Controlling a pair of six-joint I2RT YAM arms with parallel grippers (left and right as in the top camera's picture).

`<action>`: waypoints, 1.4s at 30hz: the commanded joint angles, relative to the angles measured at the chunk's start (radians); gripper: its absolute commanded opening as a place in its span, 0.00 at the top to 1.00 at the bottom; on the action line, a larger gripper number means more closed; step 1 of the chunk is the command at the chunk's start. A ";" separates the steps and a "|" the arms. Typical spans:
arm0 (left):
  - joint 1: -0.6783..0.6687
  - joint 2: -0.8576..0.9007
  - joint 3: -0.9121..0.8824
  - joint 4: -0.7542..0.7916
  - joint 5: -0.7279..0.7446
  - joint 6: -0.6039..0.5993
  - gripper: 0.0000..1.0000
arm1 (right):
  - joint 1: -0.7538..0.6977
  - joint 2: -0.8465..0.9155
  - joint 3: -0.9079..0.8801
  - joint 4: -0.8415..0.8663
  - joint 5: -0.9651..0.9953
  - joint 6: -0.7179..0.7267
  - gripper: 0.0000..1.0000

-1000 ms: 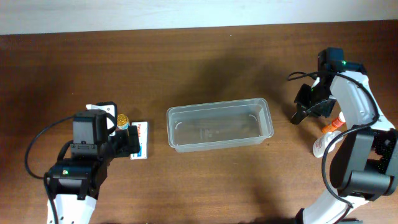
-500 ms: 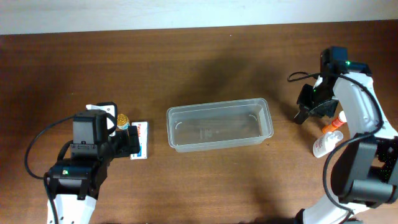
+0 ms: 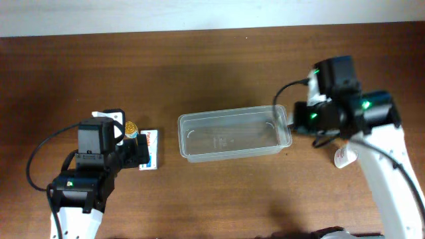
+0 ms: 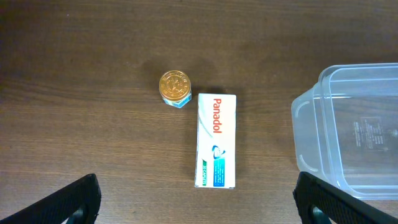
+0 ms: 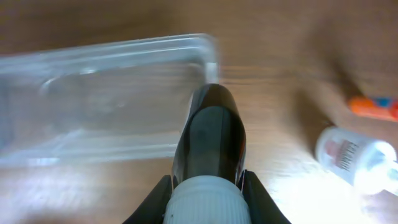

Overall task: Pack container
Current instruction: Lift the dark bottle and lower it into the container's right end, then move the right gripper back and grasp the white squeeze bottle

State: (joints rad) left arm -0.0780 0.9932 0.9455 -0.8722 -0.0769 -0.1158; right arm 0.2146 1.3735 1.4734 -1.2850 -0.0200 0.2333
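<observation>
The container point(image 3: 232, 136) is a clear, shallow tub at mid table, with nothing in it. It also shows in the right wrist view point(image 5: 106, 93) and the left wrist view point(image 4: 354, 143). My right gripper point(image 5: 207, 186) is shut on a dark bottle with a white cap point(image 5: 210, 137), just off the container's right end. In the overhead view the right gripper point(image 3: 299, 123) sits at that end and the bottle is hidden. My left gripper point(image 4: 199, 211) is open and empty, just short of a white Panadol box point(image 4: 215, 141) and a small gold-lidded jar point(image 4: 175, 87).
A white bottle point(image 5: 354, 162) and an orange-capped item point(image 5: 373, 107) lie on the wood to the right of the container. The white bottle also shows in the overhead view point(image 3: 343, 157). The Panadol box point(image 3: 151, 149) and jar point(image 3: 131, 126) lie left of the container.
My right arm has swung left from the table's right side to the container's right end. The left arm has not moved.
</observation>
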 commanded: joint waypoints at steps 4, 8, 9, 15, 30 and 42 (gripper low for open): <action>0.002 0.003 0.021 -0.001 0.010 0.012 0.00 | 0.124 0.119 0.000 0.031 0.079 0.010 0.78; 0.002 0.003 0.021 -0.001 0.011 0.012 0.00 | 0.103 0.246 0.000 0.063 0.103 0.010 0.78; 0.002 0.003 0.021 -0.002 0.010 0.012 0.00 | 0.092 0.278 0.000 0.075 0.104 0.010 0.78; 0.002 0.003 0.021 -0.004 0.010 0.012 0.00 | 0.043 0.427 0.000 0.150 0.100 0.007 0.78; 0.002 0.003 0.021 -0.005 0.011 0.012 0.00 | 0.040 0.446 0.000 0.147 0.089 0.008 0.57; 0.002 0.003 0.021 -0.012 0.011 0.012 0.00 | -0.325 -0.053 0.053 -0.025 0.143 0.167 0.25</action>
State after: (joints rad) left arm -0.0780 0.9932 0.9455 -0.8833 -0.0772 -0.1158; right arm 0.0139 1.3682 1.5246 -1.2621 0.1009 0.3721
